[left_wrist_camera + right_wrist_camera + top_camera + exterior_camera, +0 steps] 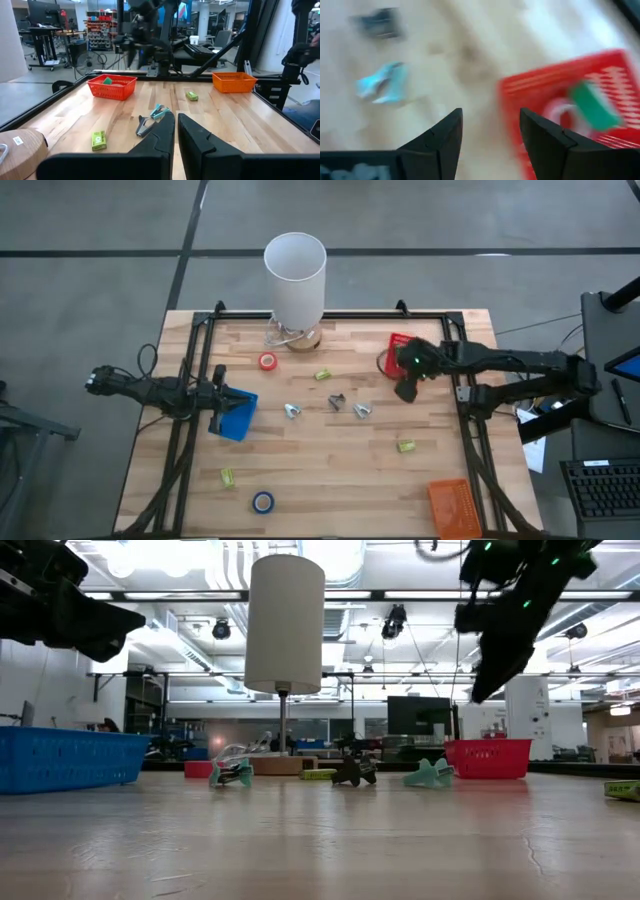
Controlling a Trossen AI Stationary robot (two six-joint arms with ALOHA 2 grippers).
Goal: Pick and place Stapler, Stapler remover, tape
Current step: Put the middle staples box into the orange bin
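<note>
1. The right gripper [408, 385] hangs above the table with fingers part open and empty, just beside the red bin [398, 343], which holds a green roll [594, 106]
2. Nearest loose piece: the teal staple remover [361, 410], left of it; the left gripper [222, 395] is farther, fingers shut

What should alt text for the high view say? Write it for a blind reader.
Seen from above, the right gripper hangs open by the red bin at the wooden table's right rear; the left gripper waits at the blue bin on the left. Staple removers and tape rolls lie scattered across the wood.
</note>
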